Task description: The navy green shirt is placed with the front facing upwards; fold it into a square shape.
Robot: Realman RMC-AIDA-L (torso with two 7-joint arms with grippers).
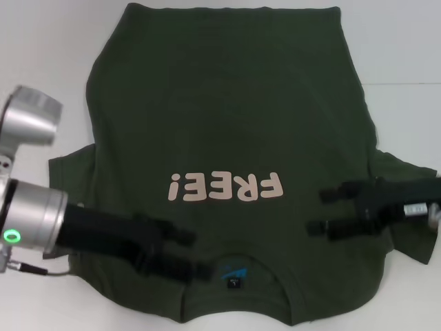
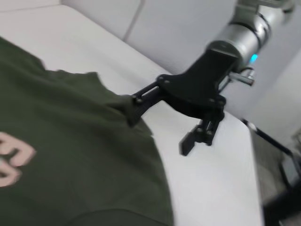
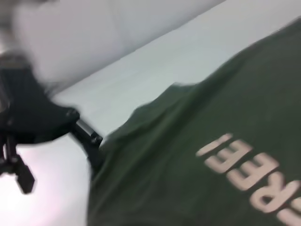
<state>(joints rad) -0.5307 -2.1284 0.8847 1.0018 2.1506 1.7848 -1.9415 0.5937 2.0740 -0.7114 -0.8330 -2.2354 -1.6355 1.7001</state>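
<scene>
1. Nearest the head camera, the left arm's silver wrist housing [image 1: 31,214] shows a lit green indicator; its black left gripper [image 1: 189,254] reaches from the left over the shirt's lower chest area.
2. Left gripper state: the two black fingers are spread apart, one at the level just below the lettering, the other nearer the collar. Whether a finger tip touches the fabric cannot be told from the head view.
3. Right gripper [image 1: 318,211] enters from the right at about the same level. Its fingers are spread, one above the other in the head view, both over the shirt beside the end of the lettering.
4. In the left wrist view, the right gripper [image 2: 157,125] has one finger at the shirt's sleeve edge and the other over bare tabletop.
5. The navy green shirt [image 1: 227,124] lies flat, front upward, between and beneath both grippers. Its pale pink "FREE!" lettering [image 1: 226,186] sits between the two grippers; the collar [image 1: 238,276] with a small blue label lies just beyond the left gripper's tips, at the near edge.
6. Work surface: a plain white table [image 1: 41,69] surrounds the shirt on all visible sides.
7. Room: pale panelled walls [image 2: 155,23] stand behind the table edge.
</scene>
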